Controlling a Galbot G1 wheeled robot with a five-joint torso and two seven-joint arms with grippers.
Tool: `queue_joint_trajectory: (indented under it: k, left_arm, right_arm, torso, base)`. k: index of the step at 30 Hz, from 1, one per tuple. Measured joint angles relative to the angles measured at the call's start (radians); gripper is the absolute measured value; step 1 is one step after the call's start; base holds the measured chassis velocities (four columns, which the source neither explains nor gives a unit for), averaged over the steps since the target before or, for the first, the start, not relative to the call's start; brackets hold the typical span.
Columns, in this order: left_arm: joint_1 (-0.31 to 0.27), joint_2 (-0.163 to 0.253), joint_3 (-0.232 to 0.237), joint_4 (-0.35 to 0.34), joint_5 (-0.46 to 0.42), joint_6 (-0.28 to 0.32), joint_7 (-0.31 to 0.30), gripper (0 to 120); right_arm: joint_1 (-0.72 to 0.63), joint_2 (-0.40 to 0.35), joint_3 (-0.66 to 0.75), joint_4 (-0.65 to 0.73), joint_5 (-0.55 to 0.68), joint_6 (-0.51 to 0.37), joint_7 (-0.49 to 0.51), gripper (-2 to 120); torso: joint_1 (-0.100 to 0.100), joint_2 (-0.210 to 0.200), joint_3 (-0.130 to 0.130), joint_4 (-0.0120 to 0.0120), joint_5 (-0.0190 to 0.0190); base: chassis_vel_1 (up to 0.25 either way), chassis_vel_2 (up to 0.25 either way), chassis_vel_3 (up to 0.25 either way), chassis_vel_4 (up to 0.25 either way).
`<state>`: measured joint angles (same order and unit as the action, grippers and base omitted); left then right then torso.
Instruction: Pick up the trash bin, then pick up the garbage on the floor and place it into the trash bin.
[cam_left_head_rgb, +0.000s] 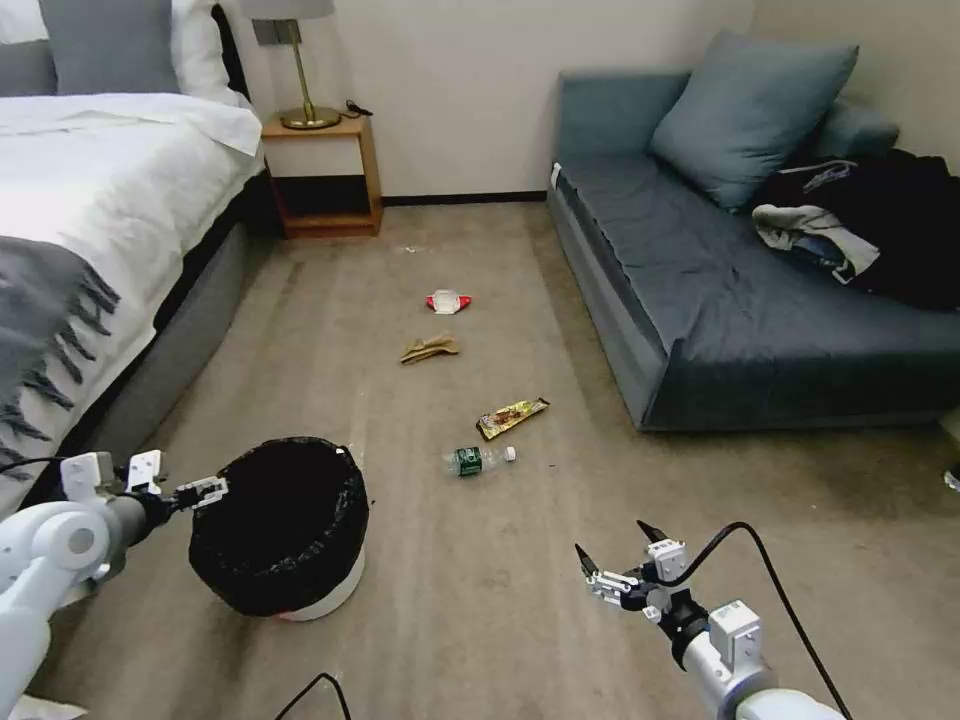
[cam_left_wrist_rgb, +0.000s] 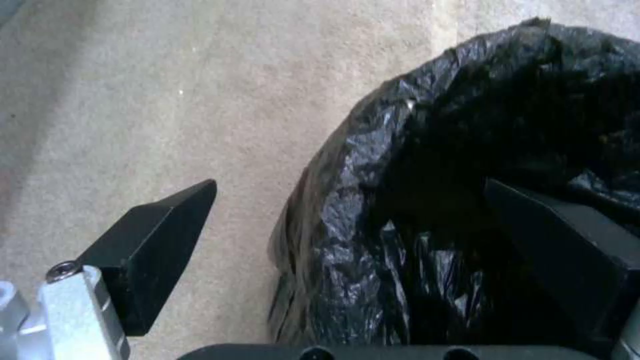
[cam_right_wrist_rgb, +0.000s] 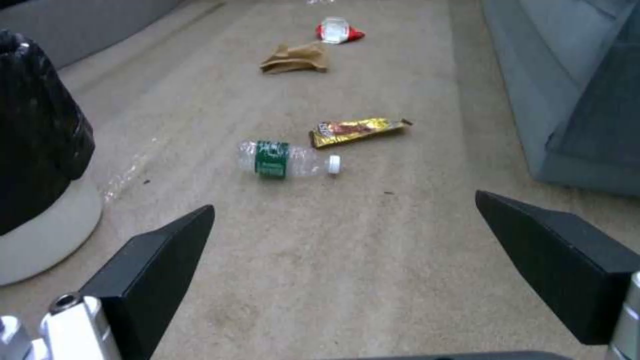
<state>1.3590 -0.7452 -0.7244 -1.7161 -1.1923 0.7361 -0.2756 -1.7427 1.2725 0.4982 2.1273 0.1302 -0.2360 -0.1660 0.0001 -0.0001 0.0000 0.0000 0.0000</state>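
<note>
Head view, lower left: left tool (cam_left_head_rgb: 212, 490) at the left rim of the trash bin (cam_left_head_rgb: 280, 525), jaws spread wide. Left wrist view, same tool (cam_left_wrist_rgb: 347, 235): one finger outside the black bag, over the carpet, the other inside the bin (cam_left_wrist_rgb: 413, 200); straddling the rim, gripping nothing yet. Bin apparently resting on the floor, white base just visible under the bag. First step, then, only being set up.

Lower right of the head view: right tool (cam_left_head_rgb: 612, 552) hanging above bare carpet, wide open, empty.

All four pieces of garbage lying on the floor, none binned. Centre of the frame, nearest first: bottle (cam_left_head_rgb: 478, 460), snack wrapper (cam_left_head_rgb: 512, 417), crumpled paper (cam_left_head_rgb: 430, 348), red-and-white packet (cam_left_head_rgb: 448, 301). Right wrist view, same order receding toward the top: bottle (cam_right_wrist_rgb: 287, 160), wrapper (cam_right_wrist_rgb: 357, 131), paper (cam_right_wrist_rgb: 295, 57), packet (cam_right_wrist_rgb: 339, 31).

Hard to judge: whether the inner finger touches the bag, dark against dark. Bin interior black, contents unreadable. Sofa clothes no part of the job.
</note>
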Motion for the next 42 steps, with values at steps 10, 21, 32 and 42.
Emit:
queue_joint_trajectory:
  k: [10,21,32,42]
  left_arm:
    - [0.009,-0.021,0.002,0.032,0.005,-0.001,0.027,100]
    - [-0.025,-0.036,0.05,0.043,0.0,-0.001,0.047,89]
    - [-0.026,-0.056,0.059,0.046,0.008,-0.003,0.044,44]
    - [0.01,-0.058,0.021,0.024,0.014,-0.012,0.029,4]
  right_arm:
    - [0.001,-0.001,0.0,-0.004,0.003,0.003,0.0,100]
    - [-0.016,0.007,0.001,0.005,-0.001,0.012,0.0,100]
    - [-0.02,0.008,0.007,0.007,0.0,0.018,0.003,100]
    - [-0.014,0.009,0.001,0.0,0.0,0.02,0.005,100]
  torso:
    - [0.0,0.0,0.0,0.0002,0.0]
    - [0.0,0.0,0.0,0.0,0.0001]
    - [0.0,0.0,0.0,0.0002,0.0004]
    - [0.0,0.0,0.0,0.0,-0.0005]
  base:
    - [0.0,0.0,0.0,0.0]
    - [0.0,0.0,0.0,0.0]
    - [0.0,0.0,0.0,0.0]
    - [0.0,0.0,0.0,0.0]
